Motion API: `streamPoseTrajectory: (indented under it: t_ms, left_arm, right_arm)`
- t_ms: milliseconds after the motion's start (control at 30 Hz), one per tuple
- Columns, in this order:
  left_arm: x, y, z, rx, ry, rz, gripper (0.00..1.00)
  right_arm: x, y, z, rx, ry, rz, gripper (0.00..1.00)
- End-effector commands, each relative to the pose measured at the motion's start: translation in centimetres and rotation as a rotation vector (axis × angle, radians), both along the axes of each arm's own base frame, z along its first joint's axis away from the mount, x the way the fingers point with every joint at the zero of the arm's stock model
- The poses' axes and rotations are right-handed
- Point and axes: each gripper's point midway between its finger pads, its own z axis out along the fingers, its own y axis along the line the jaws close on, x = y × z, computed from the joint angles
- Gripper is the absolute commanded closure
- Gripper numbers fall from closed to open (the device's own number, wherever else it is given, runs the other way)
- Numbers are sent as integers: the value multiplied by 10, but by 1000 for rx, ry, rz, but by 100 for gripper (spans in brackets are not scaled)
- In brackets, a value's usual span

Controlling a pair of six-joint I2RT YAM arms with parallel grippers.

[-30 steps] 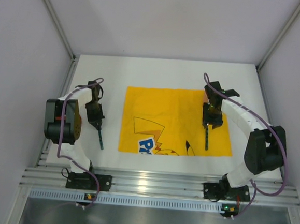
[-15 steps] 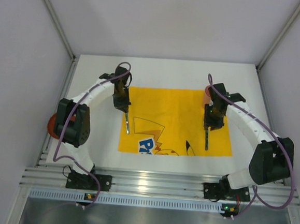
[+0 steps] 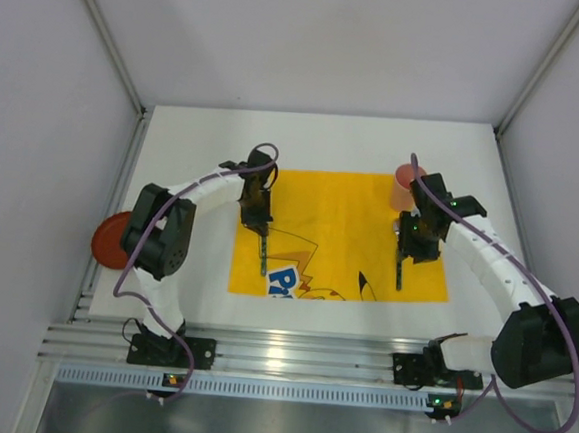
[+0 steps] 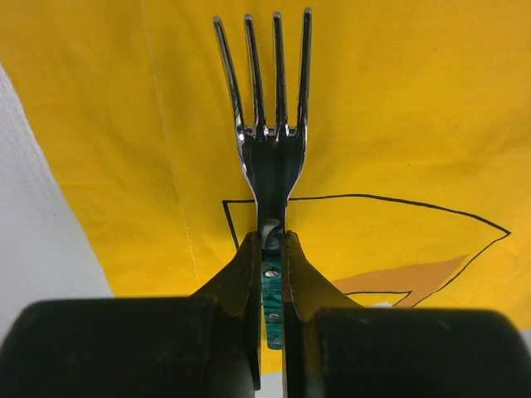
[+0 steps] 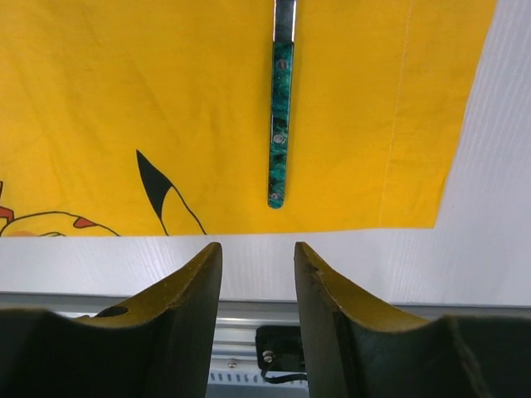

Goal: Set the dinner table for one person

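Our left jaws pinch the fork (image 4: 270, 124) above the yellow cloth (image 4: 398, 99) spread on the white worktop (image 3: 326, 139); our right jaws gape empty. Dropped tilted, the fork could land crooked.

My top camera sits high beyond the near edge of the worktop (image 3: 326, 134), looking down on all of it. Wrist cameras peer down past my left gripper (image 4: 270, 240) and right gripper (image 5: 257, 249), close over the yellow cloth (image 3: 341, 201) (all three views share it).
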Motion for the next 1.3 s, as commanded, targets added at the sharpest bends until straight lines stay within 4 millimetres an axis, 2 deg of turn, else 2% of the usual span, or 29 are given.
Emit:
streamPoseTrajectory:
  t_ms: [0,33,133,200,233,300,333,367,400,433,500,533,633,667,700,733,800,900,967,1267]
  left_arm:
    - [21,1,3,34,-107,-45,96]
    - [22,3,2,44,-110,-56,92]
    - [23,13,0,101,-119,-54,63]
    - [20,18,1,118,-119,-55,50]
    - [18,21,1,128,-117,-49,47]
    - [19,36,16,181,-158,-14,43]
    - [17,50,19,200,-160,32,38]
    - [20,66,36,213,-207,85,35]
    - [18,81,41,217,-209,133,34]
    - [15,117,47,208,-205,260,34]
    - [7,157,48,199,-180,395,33]
    - [-4,192,47,205,-165,507,33]
    - [-32,247,42,205,-134,715,33]
    - [-38,255,40,196,-133,756,33]
    - [-44,263,40,192,-133,799,33]
    - [-59,276,32,177,-110,885,32]
    - [-69,289,36,146,-146,971,31]
    - [-103,312,19,110,-104,1115,32]
    - [-113,318,14,100,-86,1158,33]
    - [-123,331,16,145,-134,1296,35]
  right_arm:
    - [-7,-5,5,-2,-7,-10,59]
    - [-8,-6,5,-2,-5,-11,59]
    - [-11,-6,5,0,0,-10,58]
    - [-12,-6,5,4,1,-15,57]
    - [-12,-6,5,3,1,-17,56]
    - [-11,-6,7,4,-7,-19,55]
    - [-12,-6,8,6,-10,-21,55]
    - [-11,-5,9,9,-14,-22,55]
    - [-11,-5,10,12,-15,-24,54]
    - [-10,-4,11,16,-18,-23,54]
    - [-10,-2,11,28,-16,-24,52]
    - [-9,-1,12,32,-18,-24,49]
    - [-7,3,13,47,-20,-18,28]
    - [-7,5,14,51,-20,-16,20]
    - [-6,6,14,55,-22,-13,4]
    - [-6,7,14,57,-18,-12,0]
    - [-4,8,15,55,-16,-9,0]
    - [-1,8,16,49,-10,-3,0]
    - [1,9,18,46,-13,0,0]
    - [5,7,17,21,3,12,0]
